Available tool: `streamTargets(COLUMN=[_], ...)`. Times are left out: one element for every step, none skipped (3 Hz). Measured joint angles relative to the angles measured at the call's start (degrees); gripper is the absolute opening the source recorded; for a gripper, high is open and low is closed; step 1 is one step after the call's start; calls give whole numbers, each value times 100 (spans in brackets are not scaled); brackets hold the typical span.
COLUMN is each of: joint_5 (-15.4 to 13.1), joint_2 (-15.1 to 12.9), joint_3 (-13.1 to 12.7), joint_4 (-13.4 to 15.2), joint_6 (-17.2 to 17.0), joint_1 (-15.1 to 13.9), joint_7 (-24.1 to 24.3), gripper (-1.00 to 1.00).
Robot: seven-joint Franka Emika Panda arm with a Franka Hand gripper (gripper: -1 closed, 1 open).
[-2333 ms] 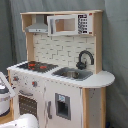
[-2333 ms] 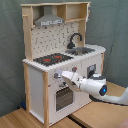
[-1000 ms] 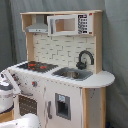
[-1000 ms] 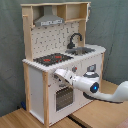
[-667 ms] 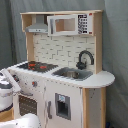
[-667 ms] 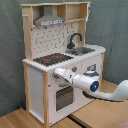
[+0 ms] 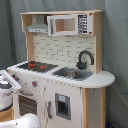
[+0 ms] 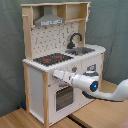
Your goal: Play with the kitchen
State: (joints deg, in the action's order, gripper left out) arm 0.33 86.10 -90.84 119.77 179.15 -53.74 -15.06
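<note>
Arm at the kitchen (image 8: 37, 82) front

Gripper (image 8: 56, 74) lies just below the stovetop (image 8: 53, 59), by the knobs (image 8: 74, 69); jaw state can't be told.

Kitchen (image 8: 37, 80) stands on a wooden tabletop against a curtain (image 8: 110, 25). In both exterior views the stovetop (image 7: 35, 65) and sink (image 7: 72, 74) lie side by side on the counter, faucet (image 7: 85, 59) behind the sink, hood (image 8: 49, 20) above the stovetop. Gripper (image 8: 56, 74) sits just before the front panel, above the oven door (image 8: 63, 96).
</note>
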Motion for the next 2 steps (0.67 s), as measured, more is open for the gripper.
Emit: streamTargets(joint_5=[0, 0], joint_2=[-9, -17], joint_3=[0, 0], joint_4=[-47, -73], joint_6=[-126, -205], joint_1=[5, 8], joint_7=[-603, -1174], gripper=[-100, -100])
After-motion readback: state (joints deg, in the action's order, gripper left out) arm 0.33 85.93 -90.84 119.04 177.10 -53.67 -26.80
